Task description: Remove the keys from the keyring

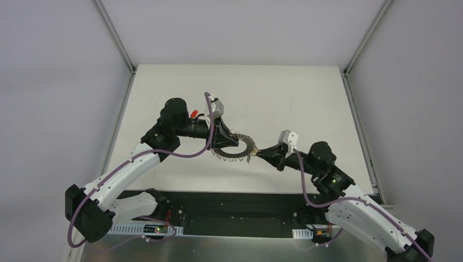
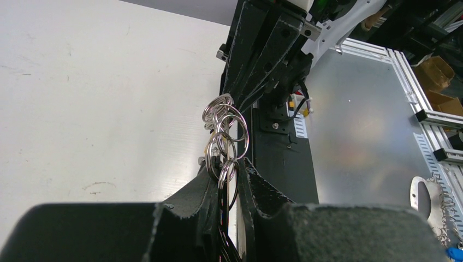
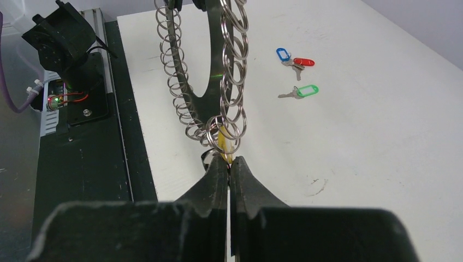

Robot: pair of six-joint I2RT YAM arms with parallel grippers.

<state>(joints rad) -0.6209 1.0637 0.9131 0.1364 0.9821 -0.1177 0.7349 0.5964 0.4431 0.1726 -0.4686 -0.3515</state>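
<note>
The keyring (image 1: pixel 241 148) hangs edge-up over the table between both arms, a flat dark ring fringed with small wire loops (image 2: pixel 224 126). My left gripper (image 2: pixel 232 170) is shut on its flat rim from the left (image 1: pixel 227 143). My right gripper (image 3: pixel 229 162) is shut on a yellow tag (image 3: pixel 224 146) hanging from the loops at the ring's (image 3: pixel 176 60) lower edge, on its right side in the top view (image 1: pixel 257 154). Three keys lie loose on the table: blue tag (image 3: pixel 282 54), red tag (image 3: pixel 303 61), green tag (image 3: pixel 308 90).
The red-tagged key (image 1: pixel 194 113) lies beside the left arm's wrist. A black strip (image 1: pixel 240 204) and a metal plate (image 2: pixel 360 136) border the table's near edge. Another metal disc with loops (image 2: pixel 428 199) lies on that plate, and a cardboard box (image 2: pixel 432 71) sits beyond it.
</note>
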